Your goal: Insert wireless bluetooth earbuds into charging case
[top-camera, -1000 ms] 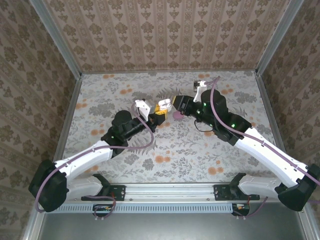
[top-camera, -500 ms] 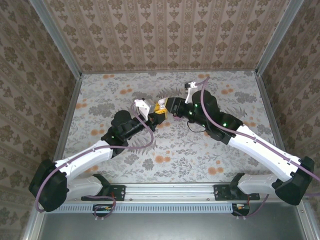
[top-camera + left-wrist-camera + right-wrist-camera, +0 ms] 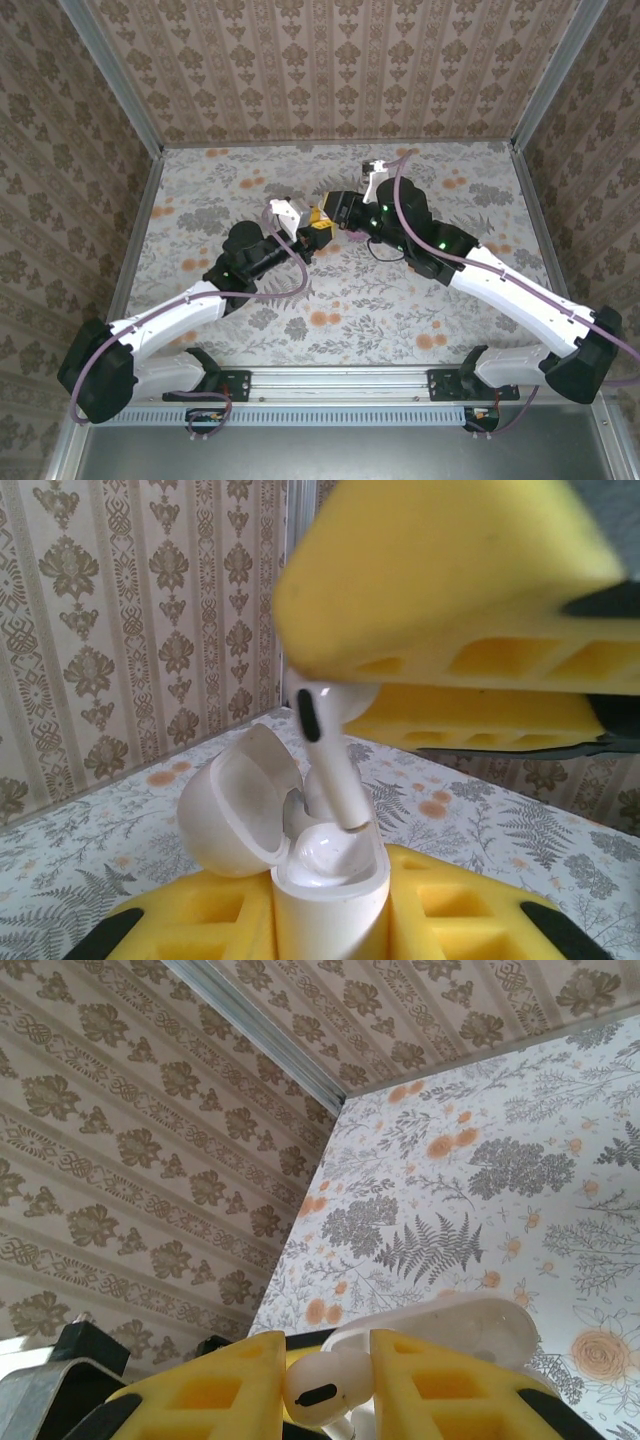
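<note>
The small glossy white rounded charging case (image 3: 330,905) stands upright between the left yellow fingers (image 3: 200,925), lid swung open leftward. A white stemmed plastic earbud (image 3: 328,745) hangs stem-down, tip at the case's mouth.

White earbud (image 3: 318,1392) between yellow fingers (image 3: 432,1385) of the right gripper (image 3: 327,1358) at six o'clock, charging case (image 3: 470,1325) just beyond, toward four o'clock.

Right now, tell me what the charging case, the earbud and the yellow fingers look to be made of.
Charging case: probably hard plastic, glossy white, with soft highlights on its smooth lid.
Earbud: likely the same glossy white plastic, with a dark inset near the top.
Fingers: matte yellow with moulded recesses, perhaps printed plastic or something rubbery. I cannot tell which.
</note>
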Robot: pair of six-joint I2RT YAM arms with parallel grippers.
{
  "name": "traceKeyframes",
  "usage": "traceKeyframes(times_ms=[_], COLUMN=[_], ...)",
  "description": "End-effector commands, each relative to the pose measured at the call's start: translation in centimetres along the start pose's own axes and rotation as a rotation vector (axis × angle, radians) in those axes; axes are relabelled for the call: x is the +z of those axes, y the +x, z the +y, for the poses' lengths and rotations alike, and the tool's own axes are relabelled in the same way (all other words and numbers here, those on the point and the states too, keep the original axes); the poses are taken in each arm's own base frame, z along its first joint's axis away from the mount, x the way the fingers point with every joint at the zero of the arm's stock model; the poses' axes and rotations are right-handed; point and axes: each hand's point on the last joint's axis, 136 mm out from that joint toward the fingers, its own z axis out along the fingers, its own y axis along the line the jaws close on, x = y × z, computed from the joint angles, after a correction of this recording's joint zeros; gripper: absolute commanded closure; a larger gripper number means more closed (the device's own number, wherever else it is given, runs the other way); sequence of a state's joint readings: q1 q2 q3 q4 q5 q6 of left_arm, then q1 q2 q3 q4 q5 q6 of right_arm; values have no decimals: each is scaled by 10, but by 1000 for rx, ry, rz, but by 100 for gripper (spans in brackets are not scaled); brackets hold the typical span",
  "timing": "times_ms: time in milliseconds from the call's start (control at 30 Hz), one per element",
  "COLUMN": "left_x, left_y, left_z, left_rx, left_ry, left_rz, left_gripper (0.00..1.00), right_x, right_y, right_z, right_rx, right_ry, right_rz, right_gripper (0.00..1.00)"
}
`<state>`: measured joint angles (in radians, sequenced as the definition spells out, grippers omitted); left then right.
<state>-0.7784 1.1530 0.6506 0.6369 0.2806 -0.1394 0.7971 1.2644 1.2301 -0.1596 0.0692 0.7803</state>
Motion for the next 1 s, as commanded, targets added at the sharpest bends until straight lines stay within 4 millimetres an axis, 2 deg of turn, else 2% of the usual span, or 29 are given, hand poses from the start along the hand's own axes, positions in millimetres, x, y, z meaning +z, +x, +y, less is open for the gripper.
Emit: traceKeyframes(times_ms=[0,533,967], left_x=[1,0,-2], left_y=[-30,-36,-41], left_z=[-7,-4,-2], left_rx=[20,8,5], left_ry=[24,8,-11], left_rz=[-81,-96,-114], left_gripper=[72,72,72], right_x=[0,-3,-7], right_y=[-7,7,19], right_z=[5,-8,-6], right_rx=[-30,-91,-134], right_ry=[13,59,18], right_rz=[-27,-4,36], right_gripper=[72,72,72])
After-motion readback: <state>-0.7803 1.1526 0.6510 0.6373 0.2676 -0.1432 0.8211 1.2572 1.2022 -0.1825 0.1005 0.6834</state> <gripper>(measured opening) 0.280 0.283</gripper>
